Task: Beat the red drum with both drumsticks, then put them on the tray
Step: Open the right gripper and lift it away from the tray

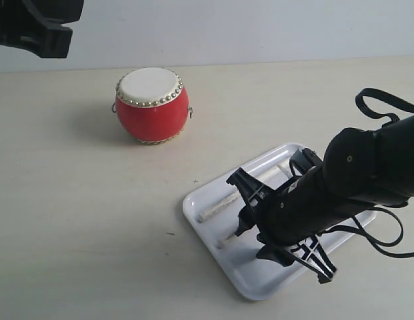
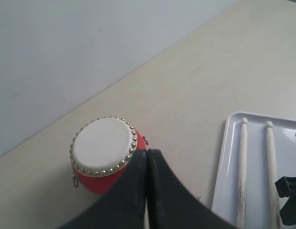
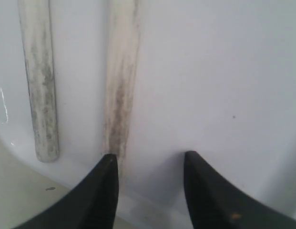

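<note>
The red drum [image 1: 152, 105] stands upright on the table at the back left, cream skin facing up. Both drumsticks [image 1: 219, 207] [image 1: 228, 239] lie side by side in the white tray [image 1: 193, 204] at the front right. My right gripper [image 1: 242, 204] hangs low over the tray, open. In the right wrist view one fingertip [image 3: 109, 164] sits at the butt end of a drumstick [image 3: 121, 81], beside the other stick [image 3: 40, 86], with nothing between the jaws. My left gripper [image 2: 147, 152] is shut and empty, high above the drum [image 2: 102, 155].
The left arm [image 1: 37, 27] is raised at the back left corner. The right arm's bulk and its cables [image 1: 380, 160] cover the tray's right half. A pale wall runs behind the beige table [image 1: 93, 220].
</note>
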Available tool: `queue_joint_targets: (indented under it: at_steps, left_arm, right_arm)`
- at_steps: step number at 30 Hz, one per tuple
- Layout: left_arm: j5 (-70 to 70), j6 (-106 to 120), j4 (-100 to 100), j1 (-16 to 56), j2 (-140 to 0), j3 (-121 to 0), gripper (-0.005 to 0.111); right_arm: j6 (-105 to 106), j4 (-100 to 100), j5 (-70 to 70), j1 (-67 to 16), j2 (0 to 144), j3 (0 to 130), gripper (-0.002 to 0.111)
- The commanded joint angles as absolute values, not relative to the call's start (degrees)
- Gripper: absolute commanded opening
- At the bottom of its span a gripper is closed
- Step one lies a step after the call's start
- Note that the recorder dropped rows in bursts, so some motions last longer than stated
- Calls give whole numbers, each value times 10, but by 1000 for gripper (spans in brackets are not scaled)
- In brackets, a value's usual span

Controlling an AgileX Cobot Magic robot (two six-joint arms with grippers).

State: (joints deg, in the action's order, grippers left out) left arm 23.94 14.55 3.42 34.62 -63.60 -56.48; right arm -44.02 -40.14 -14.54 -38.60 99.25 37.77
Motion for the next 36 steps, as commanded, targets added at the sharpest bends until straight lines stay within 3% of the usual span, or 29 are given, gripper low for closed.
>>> queue_joint_targets:
  at_steps: [1,9,14,24,30,36]
  left_arm:
    - [240,145,36,344,-632,-562,1]
    - [264,145,35,344,-631,-562,1]
    - [273,145,34,344,-631,-562,1]
    - [277,135,34,344,-634,-546,1]
    - [264,135,20,343,-634,-545,1]
    - [231,130,20,343,-636,-545,1]
  right_arm:
    - [-415,-399,-135,-386,985,376,44]
    - [-330,-399,-52,-386,872,376,43]
    - [-109,-399,41,-386,765,376,43]
    - [203,-400,212,-378,725,378,43]
    - [335,-400,184,-316,729,432,43]
    - [344,-342,27,-242,769,513,43]
